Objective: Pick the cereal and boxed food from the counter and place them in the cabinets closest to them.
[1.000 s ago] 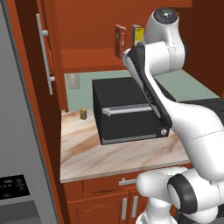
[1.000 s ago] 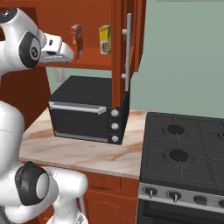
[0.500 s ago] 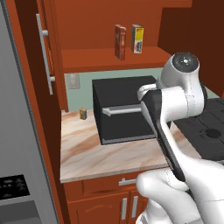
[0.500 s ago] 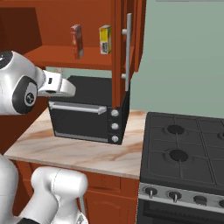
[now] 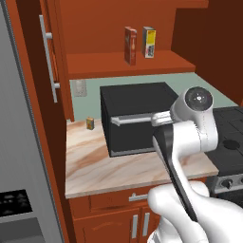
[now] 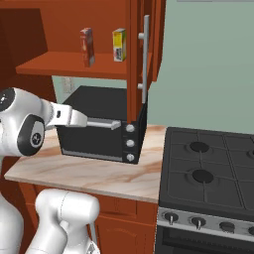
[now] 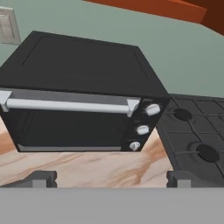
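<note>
An open reddish-brown wall cabinet (image 5: 128, 64) hangs above a marble table (image 5: 118, 163), its door (image 6: 141, 54) swung outward. A black toaster oven (image 7: 83, 100) sits on the table beside a dark stove (image 6: 213, 168). On the cabinet shelf, a red box (image 5: 130, 45) and a yellow cereal box (image 5: 149, 42) stand upright, close together. The robot's fingers (image 7: 111, 177) are spread wide apart and empty, low in front of the oven, well below and apart from both boxes. A small box (image 5: 90, 123) stands by the wall.
</note>
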